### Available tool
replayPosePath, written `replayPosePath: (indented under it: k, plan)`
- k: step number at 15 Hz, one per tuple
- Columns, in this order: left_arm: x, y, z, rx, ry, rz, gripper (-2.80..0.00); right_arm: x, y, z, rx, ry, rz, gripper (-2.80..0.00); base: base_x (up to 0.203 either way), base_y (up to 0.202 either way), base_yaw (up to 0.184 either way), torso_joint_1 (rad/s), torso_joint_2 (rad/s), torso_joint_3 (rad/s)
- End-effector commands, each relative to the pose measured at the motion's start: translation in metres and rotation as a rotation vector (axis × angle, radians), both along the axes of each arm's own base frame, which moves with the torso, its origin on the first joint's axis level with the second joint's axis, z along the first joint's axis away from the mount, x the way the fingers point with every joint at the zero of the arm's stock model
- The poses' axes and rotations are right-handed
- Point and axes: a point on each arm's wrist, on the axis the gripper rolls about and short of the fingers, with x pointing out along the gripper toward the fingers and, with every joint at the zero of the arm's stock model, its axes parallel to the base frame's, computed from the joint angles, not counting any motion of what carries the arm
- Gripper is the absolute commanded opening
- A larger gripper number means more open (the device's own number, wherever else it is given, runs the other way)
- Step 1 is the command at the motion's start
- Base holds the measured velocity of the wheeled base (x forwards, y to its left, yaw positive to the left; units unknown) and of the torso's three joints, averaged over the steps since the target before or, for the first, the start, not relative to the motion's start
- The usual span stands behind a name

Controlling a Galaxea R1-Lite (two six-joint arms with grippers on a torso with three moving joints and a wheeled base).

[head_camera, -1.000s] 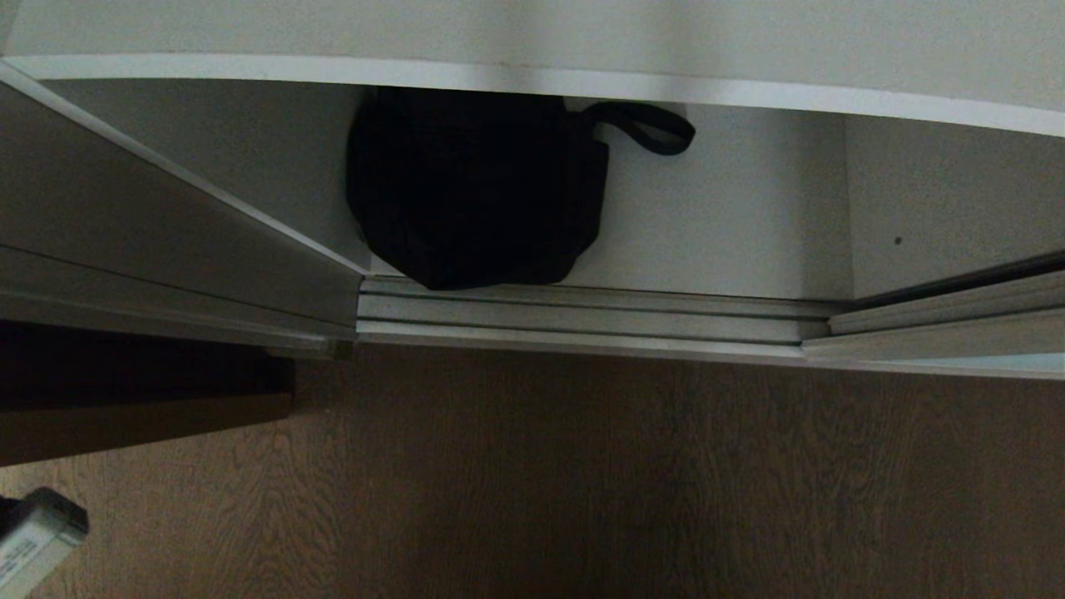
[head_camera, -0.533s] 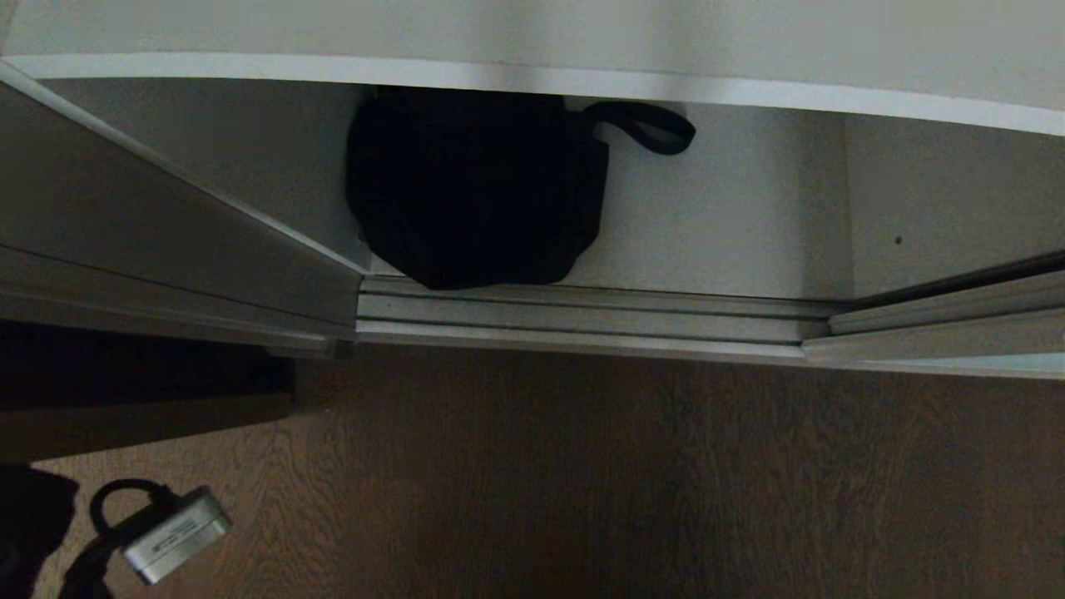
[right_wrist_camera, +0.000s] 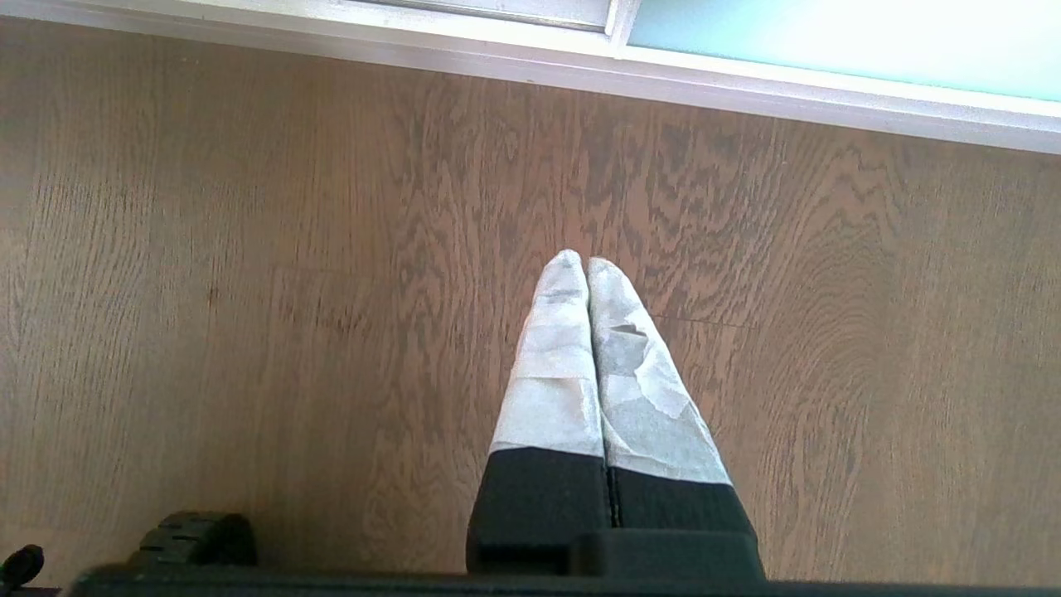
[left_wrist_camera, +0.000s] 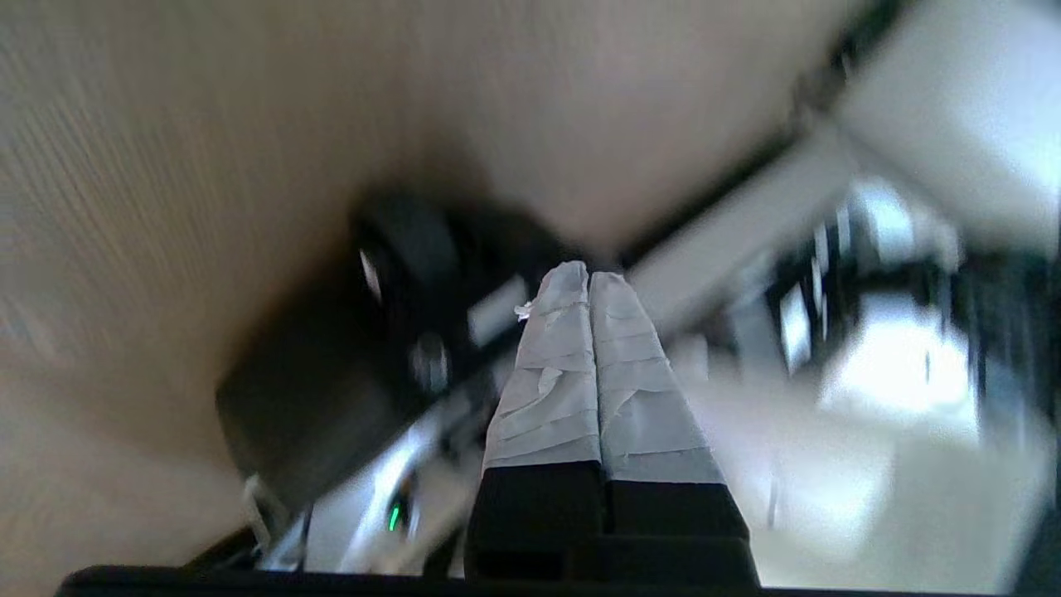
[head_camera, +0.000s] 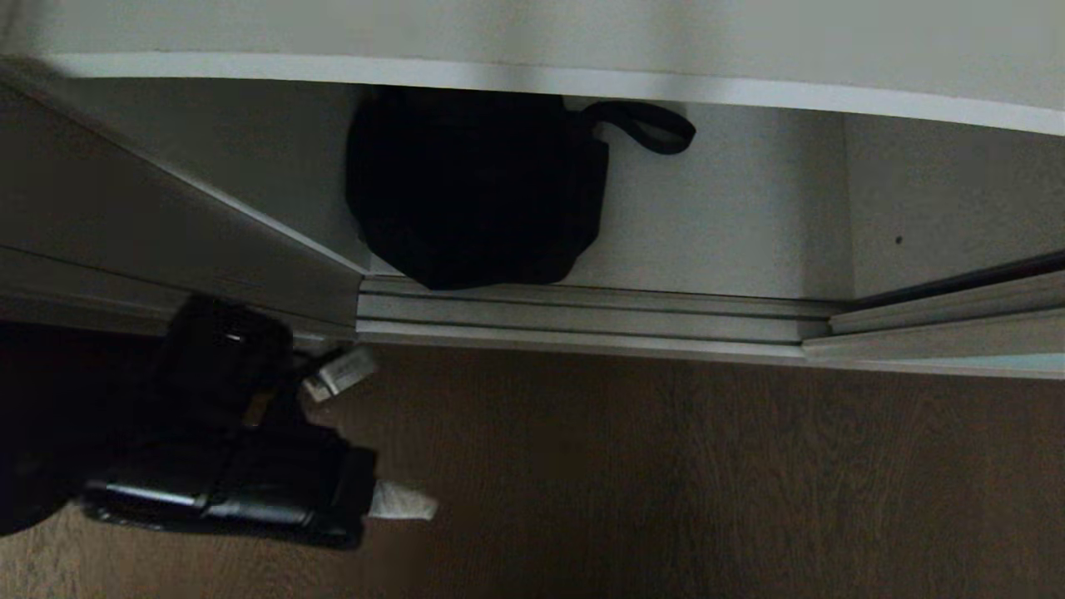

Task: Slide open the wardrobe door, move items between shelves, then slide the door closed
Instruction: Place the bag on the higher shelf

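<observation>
The left gripper (head_camera: 403,503), fingers pressed together and holding nothing, hangs over the wooden floor (head_camera: 666,474) beside the sliding wardrobe door (head_camera: 166,241), with the black pouch bag (head_camera: 474,187) on the lower shelf (head_camera: 732,216) just behind the floor track (head_camera: 582,316). Shut like that it may snag the track or shove the bag (soft, easily bunched). Only the right wrist view shows the right gripper (right_wrist_camera: 576,265), pressed together, parked above bare floor.

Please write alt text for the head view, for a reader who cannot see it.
A black pouch bag lies on the white bottom shelf of an open wardrobe, behind the silver floor track. The left gripper, fingers shut, is over the wooden floor at lower left.
</observation>
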Motion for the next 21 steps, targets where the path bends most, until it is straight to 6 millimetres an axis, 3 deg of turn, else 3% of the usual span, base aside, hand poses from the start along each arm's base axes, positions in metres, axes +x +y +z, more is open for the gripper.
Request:
replayPosePath:
  k: [1, 4, 7, 8, 12, 16, 21]
  plan:
    - [0.043, -0.031, -0.005, -0.006, 0.027, 0.104, -2.80, 0.000, 0.000, 0.000, 0.000, -0.001, 0.000, -2.80, 0.000, 0.000, 0.000, 0.000, 0.00, 0.000]
    - [0.072, -0.054, 0.014, -0.038, -0.030, 0.276, -2.80, 0.000, 0.000, 0.000, 0.000, -0.001, 0.000, -2.80, 0.000, 0.000, 0.000, 0.000, 0.00, 0.000]
    - [0.091, -0.076, 0.018, -0.025, -0.084, 0.395, -2.80, 0.000, 0.000, 0.000, 0.000, -0.001, 0.000, -2.80, 0.000, 0.000, 0.000, 0.000, 0.00, 0.000]
    - [0.097, -0.081, 0.016, -0.008, -0.102, 0.433, 0.00, 0.000, 0.000, 0.000, 0.000, -0.001, 0.000, -2.80, 0.000, 0.000, 0.000, 0.000, 0.00, 0.000]
    - [0.121, -0.102, 0.014, -0.021, -0.140, 0.535, 0.00, 0.000, 0.000, 0.000, 0.000, -0.001, 0.000, -2.80, 0.000, 0.000, 0.000, 0.000, 0.00, 0.000]
    - [0.148, -0.116, 0.032, -0.099, -0.195, 0.706, 0.00, 0.000, 0.000, 0.000, 0.000, -0.001, 0.000, -2.80, 0.000, 0.000, 0.000, 0.000, 0.00, 0.000]
    - [0.175, -0.125, 0.025, -0.122, -0.229, 0.876, 0.00, 0.000, 0.000, 0.000, 0.000, -0.001, 0.000, -2.80, 0.000, 0.000, 0.000, 0.000, 0.00, 0.000]
